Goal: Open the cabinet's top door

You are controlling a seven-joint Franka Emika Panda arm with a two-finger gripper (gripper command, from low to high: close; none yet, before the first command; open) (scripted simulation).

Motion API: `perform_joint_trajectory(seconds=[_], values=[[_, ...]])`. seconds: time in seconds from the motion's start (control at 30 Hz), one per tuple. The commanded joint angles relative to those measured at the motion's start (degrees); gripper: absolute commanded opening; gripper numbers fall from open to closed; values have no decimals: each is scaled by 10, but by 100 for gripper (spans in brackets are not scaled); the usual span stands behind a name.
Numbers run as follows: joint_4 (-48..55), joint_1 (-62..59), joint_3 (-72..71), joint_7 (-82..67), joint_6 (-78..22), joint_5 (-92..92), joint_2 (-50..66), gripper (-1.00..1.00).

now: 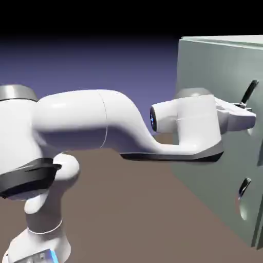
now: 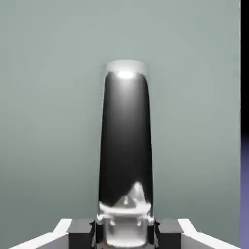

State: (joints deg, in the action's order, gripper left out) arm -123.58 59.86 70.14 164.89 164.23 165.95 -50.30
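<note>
Cabinet top door, a flat pale grey-green panel [image 1: 213, 72], is seen at the exterior view's right, above a lower panel's dark curved handle [image 1: 245, 188]. By the two-finger gripper [image 2: 125, 233] of the white robot arm [image 1: 85, 119], the door's slim black curved handle [image 2: 126, 141] is gripped near one end, the grey fingertips [image 2: 81, 233] being closed against its two sides. In the hand view, the handle is shown upright against the panel, its glossy surface brightly lit at the top.
</note>
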Motion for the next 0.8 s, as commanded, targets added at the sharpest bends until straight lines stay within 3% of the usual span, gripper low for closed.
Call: perform_joint_trajectory(seconds=[0.0, 0.77], values=[[-16, -21, -14, 7, -8, -4, 6, -100], [-321, -497, -434, 10, -118, -260, -37, -100]])
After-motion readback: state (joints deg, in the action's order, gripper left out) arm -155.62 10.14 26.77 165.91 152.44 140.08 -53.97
